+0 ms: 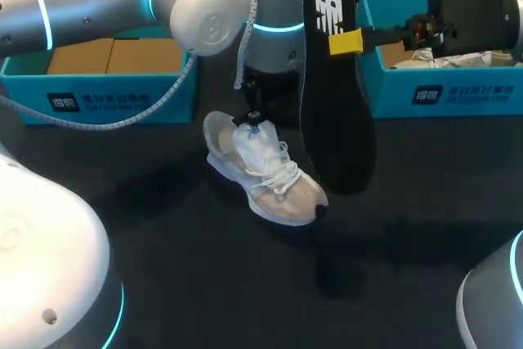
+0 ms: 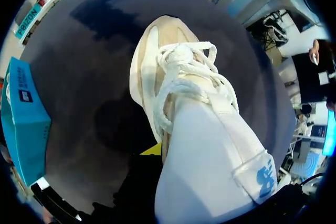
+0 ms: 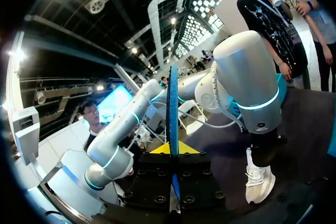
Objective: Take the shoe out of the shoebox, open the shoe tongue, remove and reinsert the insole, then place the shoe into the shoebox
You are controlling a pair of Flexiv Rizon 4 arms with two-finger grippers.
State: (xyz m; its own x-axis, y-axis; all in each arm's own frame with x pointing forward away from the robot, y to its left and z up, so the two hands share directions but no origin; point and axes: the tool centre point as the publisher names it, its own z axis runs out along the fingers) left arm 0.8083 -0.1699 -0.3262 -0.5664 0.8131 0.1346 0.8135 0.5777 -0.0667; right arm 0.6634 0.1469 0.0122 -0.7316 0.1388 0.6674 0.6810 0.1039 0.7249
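Dangling insole (image 1: 337, 108) beside shoe (image 1: 271, 179) (mid-table)

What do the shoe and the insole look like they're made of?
The shoe looks like matte beige mesh fabric, with white woven-cord laces and a smooth, probably synthetic tongue. The insole is thin, matte black, likely fabric-topped foam; that's a guess.

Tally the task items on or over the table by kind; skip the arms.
shoeboxes: 2
shoe: 1
insole: 1
total: 4
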